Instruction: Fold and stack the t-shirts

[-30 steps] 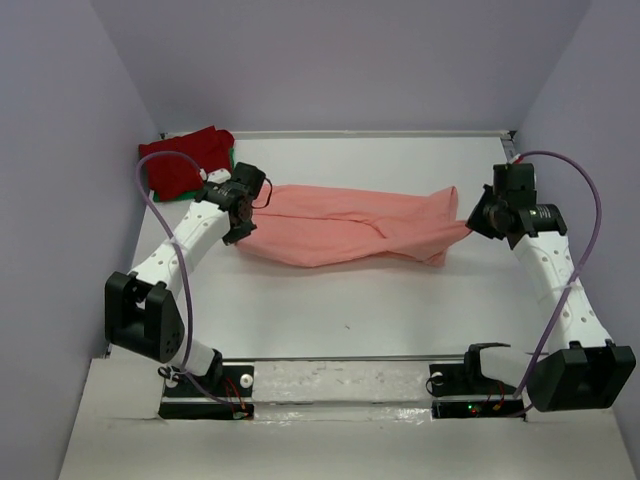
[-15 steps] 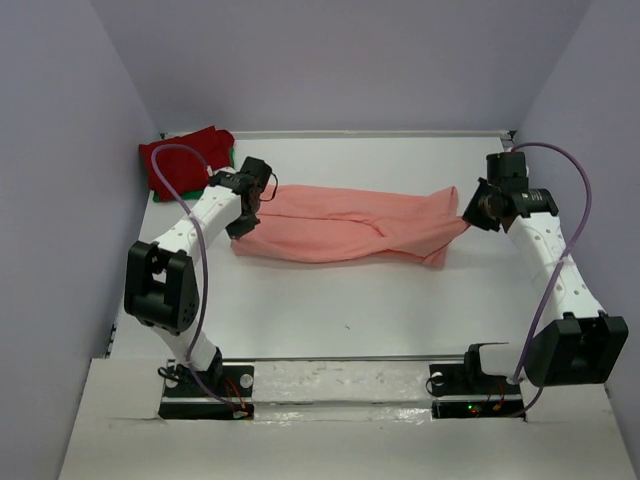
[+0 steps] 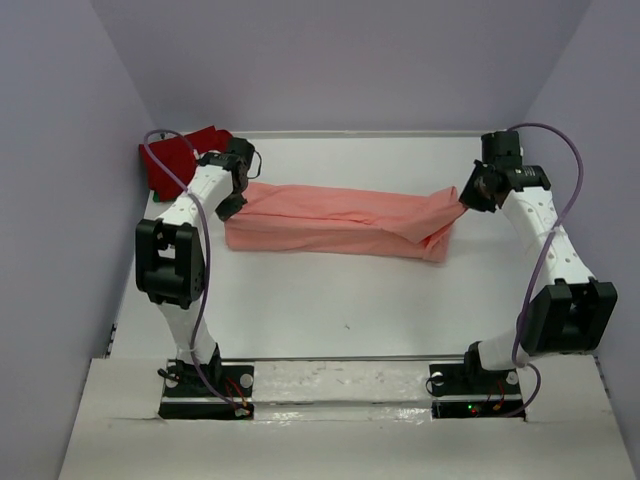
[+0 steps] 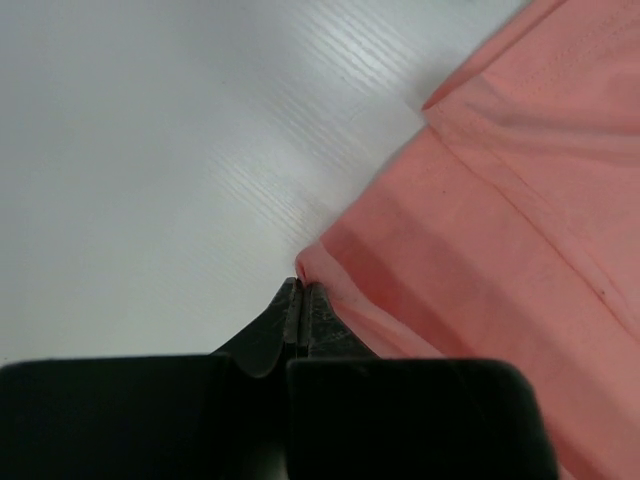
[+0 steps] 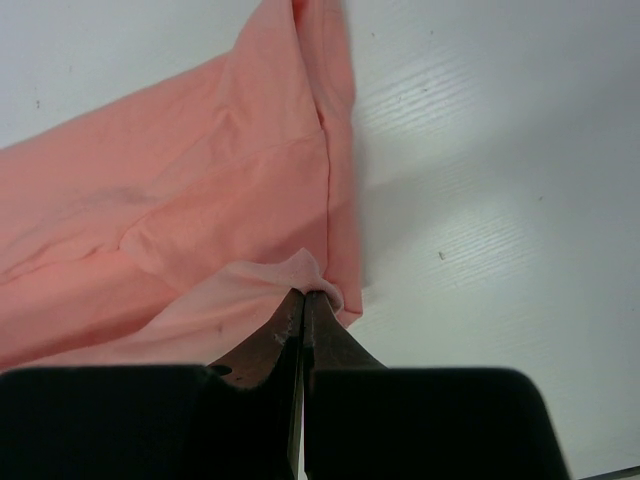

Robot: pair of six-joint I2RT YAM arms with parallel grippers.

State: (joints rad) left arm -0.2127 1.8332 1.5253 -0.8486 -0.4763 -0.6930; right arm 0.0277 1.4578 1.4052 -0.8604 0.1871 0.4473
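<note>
The salmon-pink t-shirt (image 3: pixel 340 220) lies stretched as a long band across the far part of the table (image 3: pixel 330 300). My left gripper (image 3: pixel 237 196) is shut on its left corner, which shows in the left wrist view (image 4: pixel 301 283) with the pink cloth (image 4: pixel 500 230) to the right. My right gripper (image 3: pixel 466 196) is shut on its right corner, which shows in the right wrist view (image 5: pixel 304 291) with the pink cloth (image 5: pixel 200 210) ahead. The dark red t-shirt (image 3: pixel 180 155) lies folded at the far left corner. The green t-shirt is mostly hidden under it, with a small edge showing.
Grey walls close in the table on the left, back and right. The dark red pad sits just beyond my left arm. Bare table shows between the pink shirt and the arm bases (image 3: pixel 340 385).
Both grippers have moved toward the far side with the shirt's ends. The pink shirt has been pulled straighter and lies flatter, further back on the table.
</note>
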